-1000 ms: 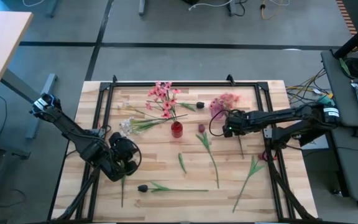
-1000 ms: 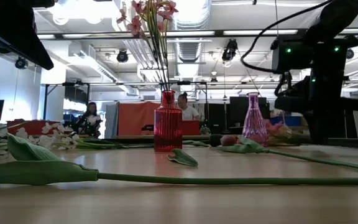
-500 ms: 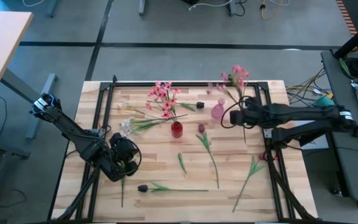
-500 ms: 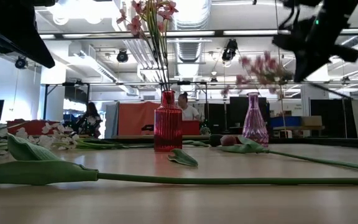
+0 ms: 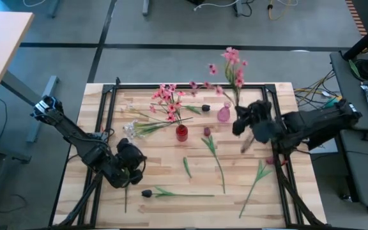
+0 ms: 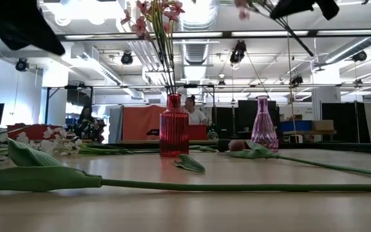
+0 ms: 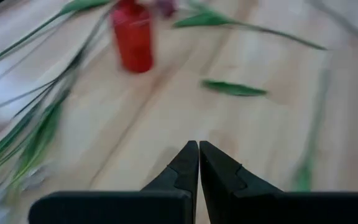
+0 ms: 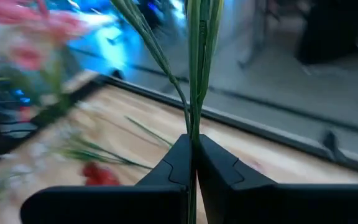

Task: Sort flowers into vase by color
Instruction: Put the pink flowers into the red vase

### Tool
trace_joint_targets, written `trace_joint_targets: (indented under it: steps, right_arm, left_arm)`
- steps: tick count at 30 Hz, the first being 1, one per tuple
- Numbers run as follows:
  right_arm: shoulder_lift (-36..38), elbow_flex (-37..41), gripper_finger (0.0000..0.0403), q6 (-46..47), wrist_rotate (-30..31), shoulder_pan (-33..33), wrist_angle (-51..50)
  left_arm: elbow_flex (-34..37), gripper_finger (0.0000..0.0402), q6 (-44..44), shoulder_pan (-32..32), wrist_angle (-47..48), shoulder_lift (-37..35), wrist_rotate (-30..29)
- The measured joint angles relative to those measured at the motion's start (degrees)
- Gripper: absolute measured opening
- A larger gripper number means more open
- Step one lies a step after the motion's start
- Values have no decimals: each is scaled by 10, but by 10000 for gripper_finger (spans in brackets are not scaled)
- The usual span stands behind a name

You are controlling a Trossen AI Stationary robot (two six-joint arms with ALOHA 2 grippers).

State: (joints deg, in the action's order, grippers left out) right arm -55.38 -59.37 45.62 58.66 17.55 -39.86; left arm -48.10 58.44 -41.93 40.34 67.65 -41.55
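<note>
Pink flowers (image 5: 230, 64) on green stems stand out against a pale striped wooden table (image 5: 165, 176), beside a red vase (image 5: 181, 133) and a pink-purple vase (image 5: 223, 114).

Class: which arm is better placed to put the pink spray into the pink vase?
Right. Its end effector already grips the pink spray above the pink vase; the left end effector, shut and empty, sits far off.

Two vases (image 5: 181, 133) mid-table, loose flowers (image 5: 214, 153) around, sprigs (image 5: 139, 128) left

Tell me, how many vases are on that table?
2. A red vase stands mid-table holding pink flowers; a pink vase stands empty to its right, near the right gripper.
</note>
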Motion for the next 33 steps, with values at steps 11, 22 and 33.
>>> trace_joint_targets:
  steps: [11,22,33]
  right_arm:
    - [-20,207,12,-321,-154,7,662]
    - [-180,314,12,-484,-308,-74,1179]
    - [-334,215,12,-539,-327,-119,1246]
  left_arm:
    - [0,0,-214,-39,-167,-18,-28]
    - [0,0,-247,-39,-184,-20,-52]
    - [0,0,-238,-39,-179,-20,-76]
